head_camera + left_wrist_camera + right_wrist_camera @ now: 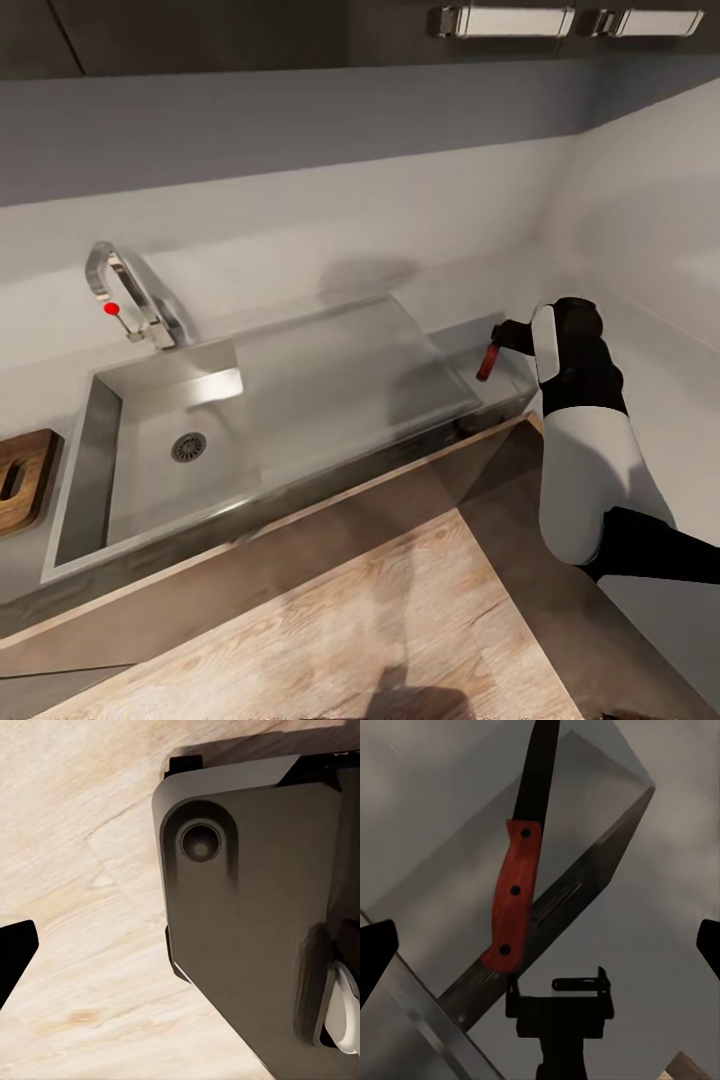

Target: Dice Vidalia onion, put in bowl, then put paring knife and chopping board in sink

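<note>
Right hand (541, 952) spread wide, dark fingertips (375, 960) far apart, clamped on nothing, poised over paring knife (514, 896). Knife lying loose just beyond the sink's 3 o'clock edge, on the grey bench (462, 335) strip, blade pointing away from the hand. Likely step: grasping the knife. Best done by centring on the red handle rather than the blade, turning the wrist so the pads close across the handle's flat sides, descending straight, then closing firmly; thin handle on the bench strip probably prone to tipping or sliding if nudged first. Handle matte red, gently curved, three dark rivets; blade dark, narrow, pointed. Sink (90, 470) brushed grey steel, rectangular, round drain at 9 o'clock from the hand, no onion visible in the basin. Angular chrome faucet (125, 290) with red knob toward 10 o'clock. Brown wooden chopping board (22, 480), rounded corners, visible grain, at the far 9 o'clock edge. Pale wood-grain floor (400, 620) at 6 o'clock. One dark fingertip (13, 956) of left hand showing over the floor; apart or together, cannot tell.
</note>
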`<state>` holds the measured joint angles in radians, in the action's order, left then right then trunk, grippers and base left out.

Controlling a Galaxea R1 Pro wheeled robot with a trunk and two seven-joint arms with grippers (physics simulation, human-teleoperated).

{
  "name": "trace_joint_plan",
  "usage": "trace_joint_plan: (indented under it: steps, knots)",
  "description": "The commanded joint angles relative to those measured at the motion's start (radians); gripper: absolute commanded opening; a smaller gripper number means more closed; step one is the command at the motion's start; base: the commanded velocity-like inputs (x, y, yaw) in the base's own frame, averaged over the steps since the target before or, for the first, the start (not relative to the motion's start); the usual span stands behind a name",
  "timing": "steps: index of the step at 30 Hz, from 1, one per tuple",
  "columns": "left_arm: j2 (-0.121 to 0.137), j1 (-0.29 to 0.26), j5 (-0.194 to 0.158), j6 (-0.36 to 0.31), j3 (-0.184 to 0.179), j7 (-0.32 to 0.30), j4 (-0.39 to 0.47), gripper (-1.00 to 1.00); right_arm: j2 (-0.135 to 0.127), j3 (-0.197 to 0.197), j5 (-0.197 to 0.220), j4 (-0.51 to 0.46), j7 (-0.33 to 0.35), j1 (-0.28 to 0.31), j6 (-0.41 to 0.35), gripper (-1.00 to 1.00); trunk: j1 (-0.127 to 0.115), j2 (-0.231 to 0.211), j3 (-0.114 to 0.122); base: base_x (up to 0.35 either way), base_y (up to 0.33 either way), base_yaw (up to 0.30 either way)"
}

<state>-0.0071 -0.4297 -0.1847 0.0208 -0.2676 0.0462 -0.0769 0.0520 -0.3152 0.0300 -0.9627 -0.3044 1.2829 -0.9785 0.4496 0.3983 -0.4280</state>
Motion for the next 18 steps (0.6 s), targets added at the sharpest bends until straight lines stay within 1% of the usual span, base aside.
trace_joint_plan:
  steps: [1, 13, 15, 18]
  knots:
    - [-0.001, -0.001, -0.010, 0.002, -0.008, 0.001, -0.003, 1.00, 0.001, -0.002, 0.004, -0.001, -0.004, 0.001, -0.002, 1.00, 0.000, 0.002, -0.003, 0.000, 0.000, 0.000]
    - [-0.001, -0.001, -0.010, 0.000, -0.008, 0.001, -0.003, 1.00, 0.002, -0.002, 0.004, 0.001, -0.004, 0.001, -0.003, 1.00, 0.000, 0.002, -0.023, 0.002, 0.000, 0.000]
    - [-0.001, -0.001, -0.010, -0.001, -0.008, 0.001, -0.003, 1.00, 0.002, -0.002, 0.004, 0.002, -0.004, 0.001, -0.003, 1.00, 0.000, 0.002, -0.026, 0.114, 0.000, 0.000]
    - [-0.001, -0.001, -0.010, -0.001, -0.008, 0.001, -0.003, 1.00, 0.002, -0.002, 0.004, 0.002, -0.004, 0.001, -0.002, 1.00, 0.000, 0.002, -0.031, 0.240, 0.000, 0.000]
